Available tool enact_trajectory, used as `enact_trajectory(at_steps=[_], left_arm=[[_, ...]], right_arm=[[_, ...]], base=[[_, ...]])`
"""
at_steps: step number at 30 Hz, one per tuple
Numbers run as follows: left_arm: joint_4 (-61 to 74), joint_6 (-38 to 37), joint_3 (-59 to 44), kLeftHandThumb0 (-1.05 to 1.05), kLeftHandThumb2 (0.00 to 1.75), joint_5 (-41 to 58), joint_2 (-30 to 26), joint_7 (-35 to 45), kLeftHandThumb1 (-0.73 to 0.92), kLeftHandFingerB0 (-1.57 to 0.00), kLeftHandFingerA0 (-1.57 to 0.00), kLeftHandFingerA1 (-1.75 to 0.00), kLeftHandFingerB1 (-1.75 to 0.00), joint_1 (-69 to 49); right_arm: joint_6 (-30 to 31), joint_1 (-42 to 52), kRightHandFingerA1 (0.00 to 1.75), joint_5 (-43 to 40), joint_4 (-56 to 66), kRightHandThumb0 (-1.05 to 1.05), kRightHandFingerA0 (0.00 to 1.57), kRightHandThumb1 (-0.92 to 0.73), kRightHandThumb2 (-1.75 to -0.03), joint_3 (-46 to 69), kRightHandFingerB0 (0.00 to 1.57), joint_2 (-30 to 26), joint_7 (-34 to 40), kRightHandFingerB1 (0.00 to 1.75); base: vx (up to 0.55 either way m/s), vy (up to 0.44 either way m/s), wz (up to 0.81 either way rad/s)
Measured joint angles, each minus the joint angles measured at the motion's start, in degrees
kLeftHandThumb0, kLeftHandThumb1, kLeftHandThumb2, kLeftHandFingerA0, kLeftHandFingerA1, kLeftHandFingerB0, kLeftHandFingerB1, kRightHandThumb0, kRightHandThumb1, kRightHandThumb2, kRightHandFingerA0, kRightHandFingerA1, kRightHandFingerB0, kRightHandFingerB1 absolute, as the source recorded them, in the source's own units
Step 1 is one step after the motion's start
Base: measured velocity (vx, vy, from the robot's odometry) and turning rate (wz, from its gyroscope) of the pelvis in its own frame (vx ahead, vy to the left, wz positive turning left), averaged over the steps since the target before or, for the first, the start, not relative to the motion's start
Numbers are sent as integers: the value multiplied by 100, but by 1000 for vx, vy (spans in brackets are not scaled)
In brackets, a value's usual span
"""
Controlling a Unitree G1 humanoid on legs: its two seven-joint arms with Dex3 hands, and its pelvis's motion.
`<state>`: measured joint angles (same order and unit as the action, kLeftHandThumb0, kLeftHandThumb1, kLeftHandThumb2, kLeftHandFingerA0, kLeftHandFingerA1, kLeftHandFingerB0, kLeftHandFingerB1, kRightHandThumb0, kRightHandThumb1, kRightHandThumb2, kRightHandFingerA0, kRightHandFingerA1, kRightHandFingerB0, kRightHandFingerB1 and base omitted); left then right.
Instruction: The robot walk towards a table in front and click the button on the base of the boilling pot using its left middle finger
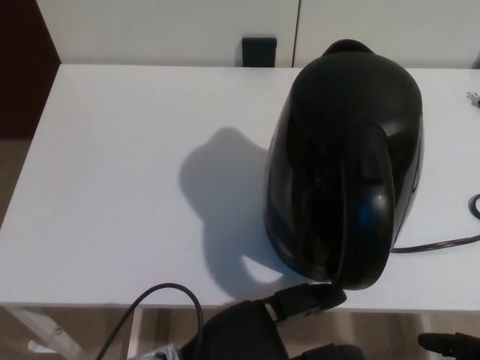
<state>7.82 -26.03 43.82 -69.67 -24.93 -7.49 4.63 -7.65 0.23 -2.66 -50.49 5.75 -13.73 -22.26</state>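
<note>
At the worktop [112, 187] edge, the left hand [300, 304] points one finger at the lower end of the kettle [341, 165] handle. Whether the button is pressed cannot be told; the finger's grip state is likewise unclear.

White table [112, 187] before pale cabinets [165, 30], beige floor [11, 165] at left

There are no words, numbers, brand names or signs to read anywhere, not on the black kettle [343, 161] and not on the white bench [112, 172].
</note>
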Motion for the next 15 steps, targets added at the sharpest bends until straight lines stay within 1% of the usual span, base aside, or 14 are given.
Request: enact_trajectory(at_steps=[1,2,3,4,5,7,10,11,12,14,15], left_arm=[[-35,0,-1,-66,64,-2,5,-5,81,-17,-26,-29,-26,12],[-97,0,-1,-66,65,-6,9,-8,80,-16,-26,-29,-27,28],[-138,0,-2,-66,64,-6,14,-9,80,-16,-26,-29,-26,37],[-170,1,-3,-66,64,-7,19,-8,80,-16,-26,-29,-26,45],[-180,2,-3,-66,64,-9,21,-7,80,-16,-26,-29,-26,50],[-195,2,-3,-67,64,-15,29,-7,80,-16,-26,-29,-26,61],[-234,2,0,-66,64,-29,51,-8,79,-17,-26,-29,-27,74],[-251,2,0,-70,90,-29,58,-8,67,-12,-19,-40,-38,76],[-268,2,0,-67,65,-29,66,-8,80,-16,-27,-29,-27,77],[-309,2,1,-67,64,-29,78,-9,81,-17,-27,-29,-26,80],[-333,3,4,-67,64,-34,82,-8,82,-17,-27,-29,-27,80]], right_arm=[[-13,-2,63,-4,-13,-39,64,-41,-79,0,48,0,-7,53],[-37,-3,62,-6,-33,-42,63,-42,-79,-3,47,0,-18,52],[-59,-2,47,-6,-49,-36,65,-50,-55,-7,58,0,-27,42],[-75,-2,47,-6,-55,-36,65,-50,-55,-12,58,0,-35,42],[-83,-3,46,-5,-56,-34,63,-50,-55,-14,55,0,-38,41],[-93,-13,47,-4,-74,-33,64,-52,-56,-17,54,0,-42,41],[-100,-29,47,-5,-92,-33,63,-51,-55,-16,58,0,-45,41],[-103,-29,47,-6,-92,-33,64,-50,-55,-16,59,0,-51,42],[-108,-28,46,-8,-89,-34,63,-52,-56,-15,54,0,-58,41],[-120,-27,46,-11,-76,-33,61,-53,-55,-16,52,0,-72,40],[-122,-27,47,-10,-67,-33,63,-52,-56,-18,56,0,-74,42]], base=[[0,0,0],[0,0,0],[0,0,0],[0,0,0],[0,0,0],[0,0,0],[0,0,0],[0,0,0],[0,0,0],[0,0,0],[0,0,0]])
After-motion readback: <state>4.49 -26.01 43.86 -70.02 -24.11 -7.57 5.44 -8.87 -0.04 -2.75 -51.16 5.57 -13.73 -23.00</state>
